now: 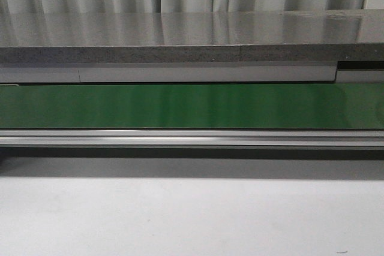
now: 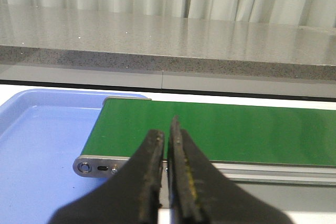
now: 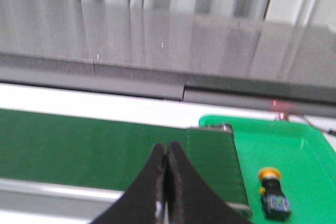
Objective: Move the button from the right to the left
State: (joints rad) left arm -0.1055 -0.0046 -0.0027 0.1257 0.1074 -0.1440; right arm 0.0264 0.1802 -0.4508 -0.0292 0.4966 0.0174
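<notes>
The button [image 3: 272, 191], orange-yellow cap on a black body, lies in a green tray [image 3: 299, 150] just past the right end of the green conveyor belt [image 3: 105, 150], seen only in the right wrist view. My right gripper [image 3: 166, 149] is shut and empty, over the belt's near edge, apart from the button. My left gripper [image 2: 167, 129] is shut and empty, over the belt's left end [image 2: 220, 132]. No gripper shows in the front view, only the belt [image 1: 192, 106].
A blue tray [image 2: 37, 145] sits at the belt's left end. A grey stone counter [image 1: 180, 37] with curtains behind runs along the far side. The belt's aluminium rail [image 1: 192, 138] and a white table surface [image 1: 192, 220] lie in front.
</notes>
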